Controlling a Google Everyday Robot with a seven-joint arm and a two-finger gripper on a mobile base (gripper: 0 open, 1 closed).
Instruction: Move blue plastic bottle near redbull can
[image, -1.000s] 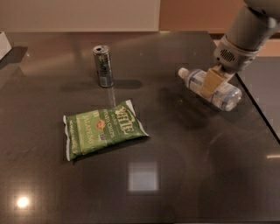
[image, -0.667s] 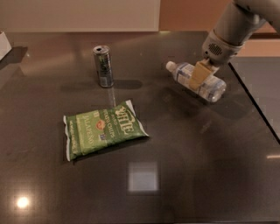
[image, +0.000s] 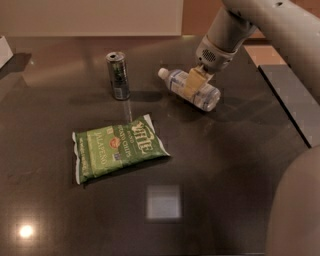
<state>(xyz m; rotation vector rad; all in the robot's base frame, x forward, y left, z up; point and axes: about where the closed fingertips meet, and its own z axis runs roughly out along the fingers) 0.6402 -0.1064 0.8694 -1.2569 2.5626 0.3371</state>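
Black and glossy, the desk (image: 225, 165) fills the foreground and carries a pale square of reflected light near its front edge. Farther in, left of centre, a green chip bag (image: 120, 152) lies flat; it has no part in the job.

Beyond the bag and to the right, the blue plastic bottle (image: 176, 81) lies on its side, with its white cap pointing left toward the can and its base to the right. The hand (image: 194, 85) comes down from the arm (image: 225, 35) at upper right, and its yellowish fingers are clamped across the bottle's middle. I cannot tell whether the bottle rests on the desk or hangs just above it.

A little farther back and to the left, the redbull can (image: 118, 75) stands upright. It is near the bottle's cap but apart from it, with bare desk between them.

The step in hand looks like the carry, and it seems well along. What probably remains is a short move left, then setting the bottle down beside the can. The cap leads, so the approach needs care not to knock the slim can over. A round bottle may also roll once it is let go.
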